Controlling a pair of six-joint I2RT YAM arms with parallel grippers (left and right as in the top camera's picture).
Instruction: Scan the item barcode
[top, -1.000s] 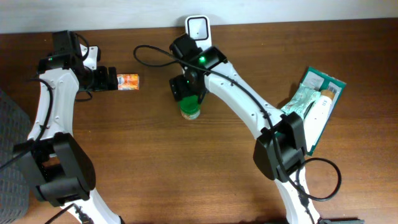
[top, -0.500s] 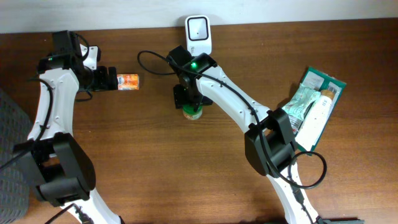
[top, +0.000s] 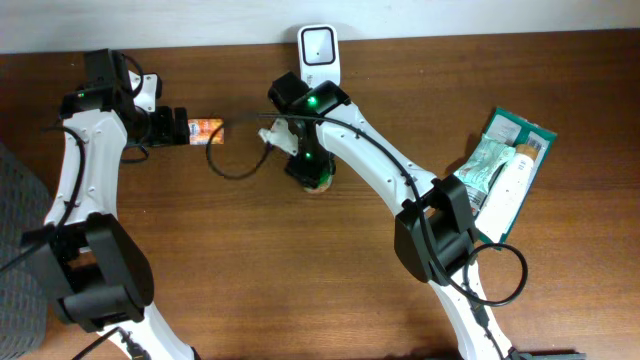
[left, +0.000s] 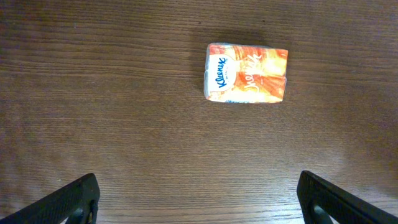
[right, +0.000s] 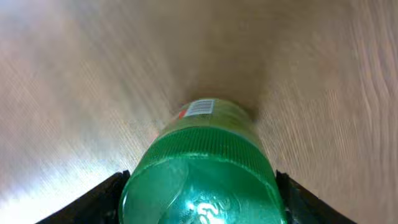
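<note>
The right gripper hangs near the middle of the brown table, just toward 6 o'clock from the white scanner standing at the 12 o'clock edge. Its jaws are partly closed on a bottle. In the right wrist view the fingers lie flush against both sides of the green cap, and a barcode label shows on the bottle's shoulder at 12 o'clock of the cap. The left gripper is at 10 o'clock on the table, spread wide and holding nothing. An orange tissue pack lies flat ahead of it, apart from both fingers. A green-edged pile of packets lies at 3 o'clock.
</note>
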